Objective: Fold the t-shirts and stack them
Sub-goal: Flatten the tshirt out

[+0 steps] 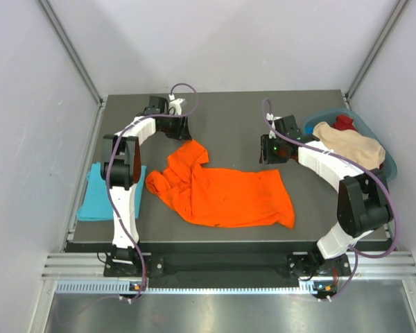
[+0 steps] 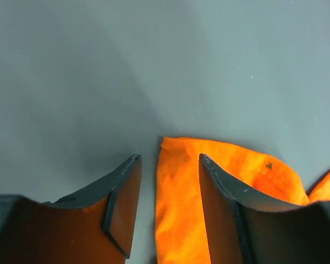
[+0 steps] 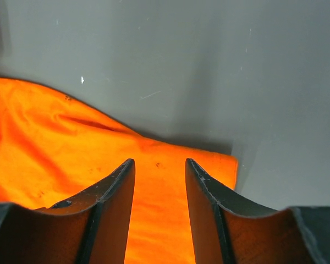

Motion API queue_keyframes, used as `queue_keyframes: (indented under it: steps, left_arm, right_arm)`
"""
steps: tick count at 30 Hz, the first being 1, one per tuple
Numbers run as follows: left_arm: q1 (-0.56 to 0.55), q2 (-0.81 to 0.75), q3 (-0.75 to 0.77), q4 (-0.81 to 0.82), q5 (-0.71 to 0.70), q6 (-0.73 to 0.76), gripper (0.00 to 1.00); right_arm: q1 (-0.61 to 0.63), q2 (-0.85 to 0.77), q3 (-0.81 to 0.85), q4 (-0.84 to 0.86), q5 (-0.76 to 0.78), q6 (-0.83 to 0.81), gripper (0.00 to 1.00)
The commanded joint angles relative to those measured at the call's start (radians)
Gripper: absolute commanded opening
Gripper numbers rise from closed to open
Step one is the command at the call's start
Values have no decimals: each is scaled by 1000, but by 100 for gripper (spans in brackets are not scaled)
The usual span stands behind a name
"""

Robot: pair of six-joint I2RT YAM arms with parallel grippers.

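Jaws of left gripper (image 2: 169, 159) and right gripper (image 3: 159, 162) are standing moderately open at the orange t-shirt's (image 1: 229, 194) far corners.

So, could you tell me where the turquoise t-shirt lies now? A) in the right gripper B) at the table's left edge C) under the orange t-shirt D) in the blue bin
B: the turquoise t-shirt lies at the table's left edge, apart from the orange t-shirt.

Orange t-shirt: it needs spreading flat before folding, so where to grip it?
Probably the two far corners of the orange t-shirt, from above: both lie flat and exposed, the left end effector straddling one, the right end effector over the other.
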Motion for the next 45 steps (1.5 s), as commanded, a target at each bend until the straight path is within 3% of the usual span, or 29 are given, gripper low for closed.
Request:
queue_keyframes:
  steps: [1, 5, 12, 17, 21, 26, 30, 32, 33, 34, 36, 40, 45]
  left_arm:
    - [4, -34, -9, -35, 14, 34, 51]
    - [3, -19, -3, -35, 23, 32, 49]
    - [-14, -13, 5, -29, -22, 21, 48]
    - [-33, -5, -14, -28, -38, 15, 42]
    - [-56, -7, -44, -29, -67, 21, 31]
    - [-57, -23, -58, -25, -55, -9, 0]
    - [-59, -65, -52, -3, -61, -75, 0]
    - [-59, -95, -31, 8, -131, -129, 0]
    - [-59, -108, -18, 6, -154, -164, 0]
    - [-59, -128, -1, -1, -211, -186, 0]
    - [-59, -155, 64, -32, -280, -236, 0]
    - [-57, -265, 169, -86, -430, -304, 0]
    - [-57, -375, 230, -141, -559, -368, 0]
  right_arm:
    - [-4, -40, 25, 18, -15, -16, 42]
    - [-6, -43, 13, 24, 28, 33, 43]
    - [-84, -5, -4, 12, 275, 170, 50]
    - [-96, 75, 44, -2, 229, 166, 50]
    - [-118, 129, 44, 0, 176, 158, 52]
    - [-116, 180, 30, 13, 127, 156, 55]
    - [-118, 200, 15, 35, 101, 162, 55]
    - [-118, 209, 21, 40, 76, 164, 47]
    - [-116, 209, 37, 41, 70, 161, 38]
    - [-116, 209, 53, 37, 70, 156, 16]
    - [-119, 203, 108, 8, 91, 129, 1]
    - [-121, 123, 276, -86, 205, 93, 0]
    - [-119, -33, 295, -117, 303, 86, 0]
